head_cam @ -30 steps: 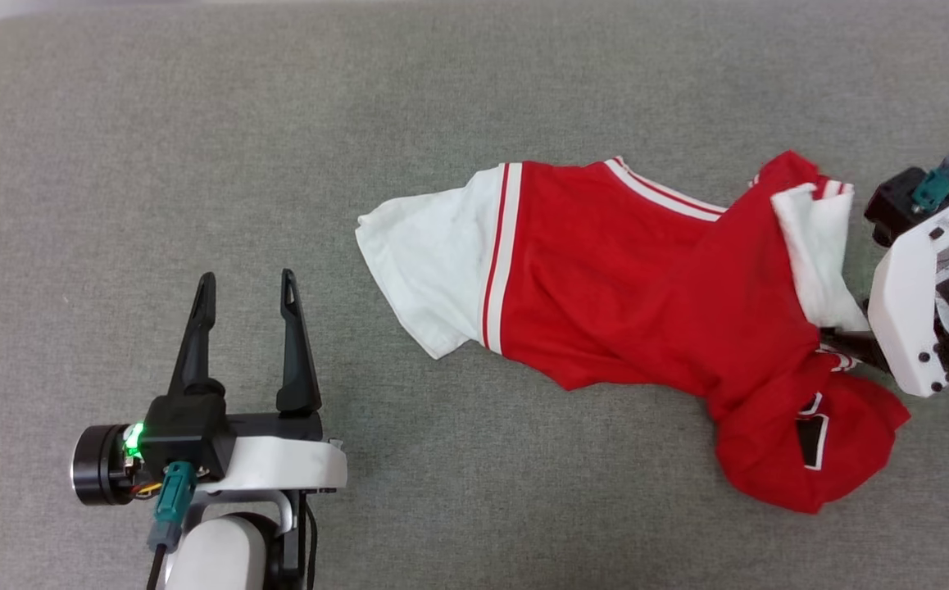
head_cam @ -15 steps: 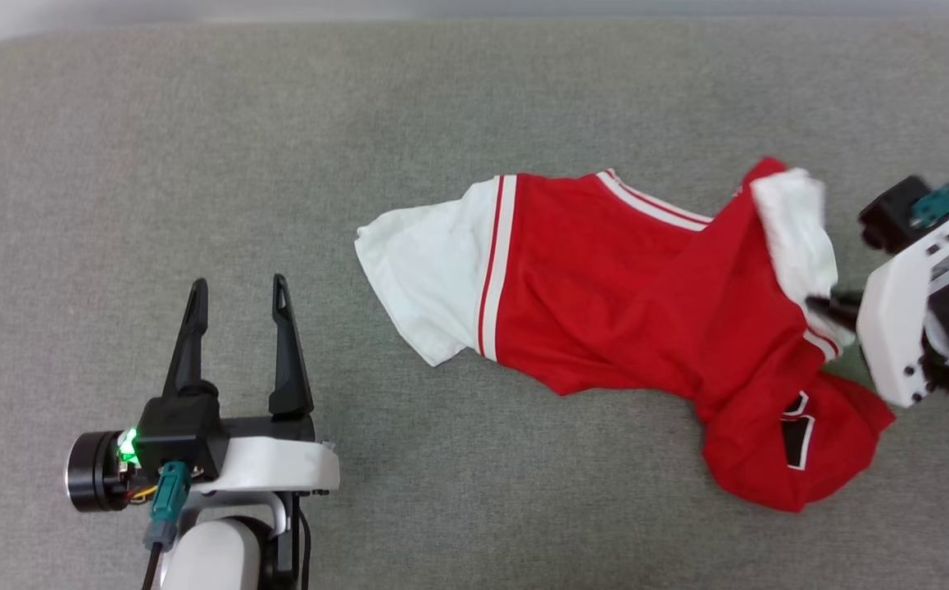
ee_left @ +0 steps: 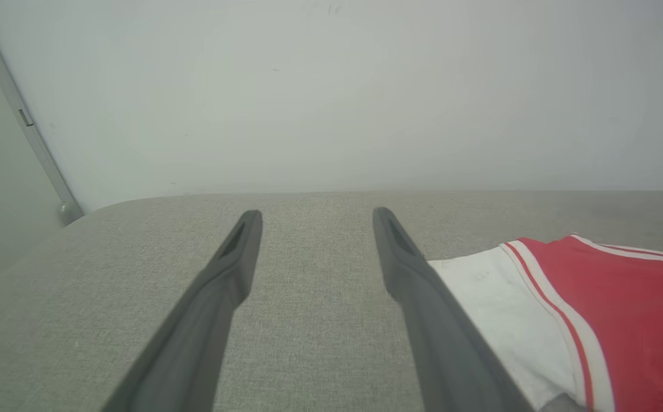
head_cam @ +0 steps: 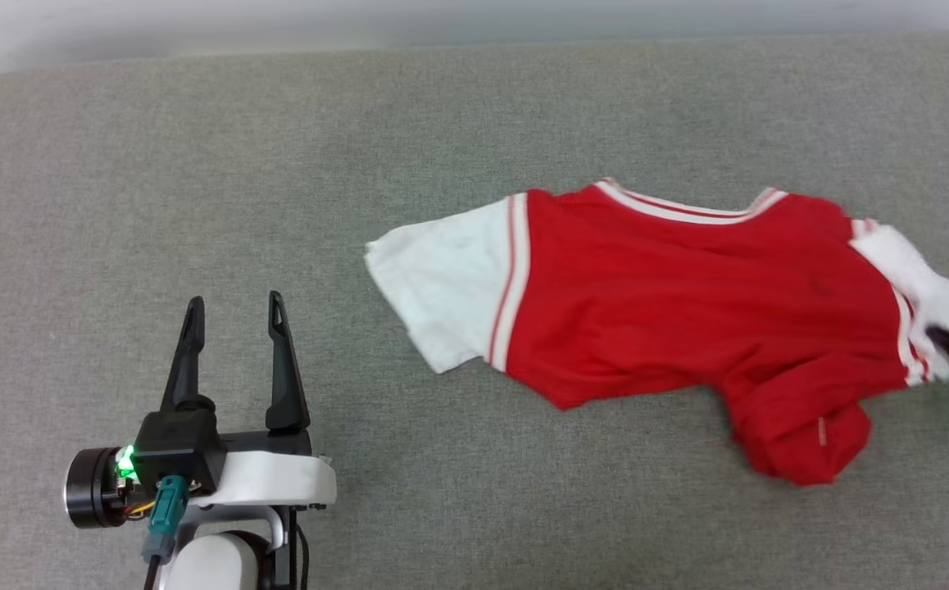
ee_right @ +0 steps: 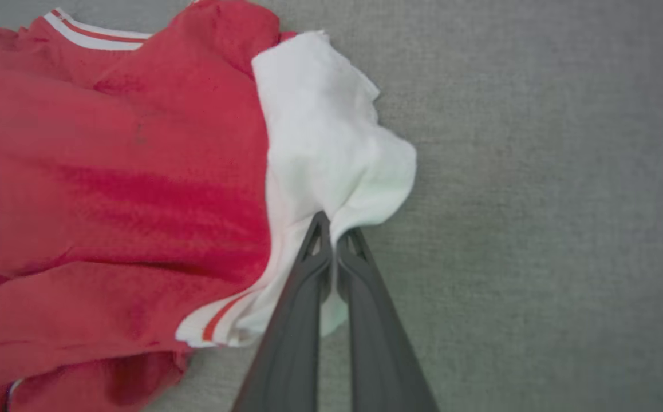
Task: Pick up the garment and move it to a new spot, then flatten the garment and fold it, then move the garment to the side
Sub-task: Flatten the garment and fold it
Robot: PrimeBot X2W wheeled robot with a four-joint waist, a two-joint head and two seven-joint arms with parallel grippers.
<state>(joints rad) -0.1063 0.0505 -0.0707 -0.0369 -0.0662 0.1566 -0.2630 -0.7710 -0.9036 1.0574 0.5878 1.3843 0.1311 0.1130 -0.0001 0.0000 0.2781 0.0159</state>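
The right gripper (ee_right: 334,229) has pulled the white sleeve (ee_right: 331,143) out to the side — the garment (head_cam: 687,303) now lies stretched wider, less bunched.

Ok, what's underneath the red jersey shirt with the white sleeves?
Grey woven fabric surface shows all around the red jersey T-shirt with white sleeves, so it lies on that. Anything beneath the cloth or its bunched lower corner is hidden.

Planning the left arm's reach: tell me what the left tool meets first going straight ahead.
The open left tool points clear of the red jersey-style T-shirt, over grey fabric surface toward the pale wall, as far as depth shows.
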